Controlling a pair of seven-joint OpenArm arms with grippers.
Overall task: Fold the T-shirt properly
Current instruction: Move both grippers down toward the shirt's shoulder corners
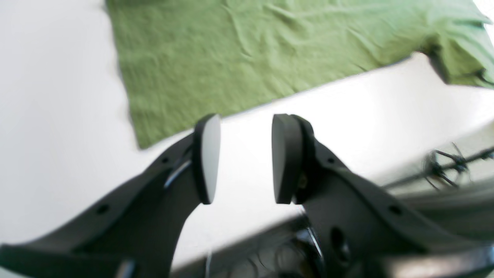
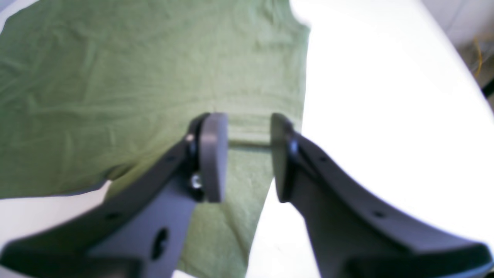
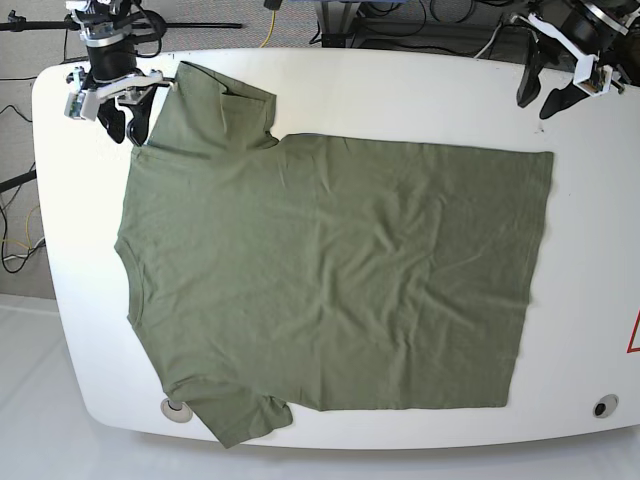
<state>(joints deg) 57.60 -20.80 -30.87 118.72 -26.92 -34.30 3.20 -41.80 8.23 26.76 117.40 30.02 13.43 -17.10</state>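
We see the T-shirt (image 3: pixel 330 270) spread flat on the white table (image 3: pixel 400 90), cables behind; the left end effector (image 1: pixel 243 158) and right end effector (image 2: pixel 247 154) both released, holding nothing.

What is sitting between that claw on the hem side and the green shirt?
Nothing: only bare white table separates the left gripper from the T-shirt, clearest in the base view.
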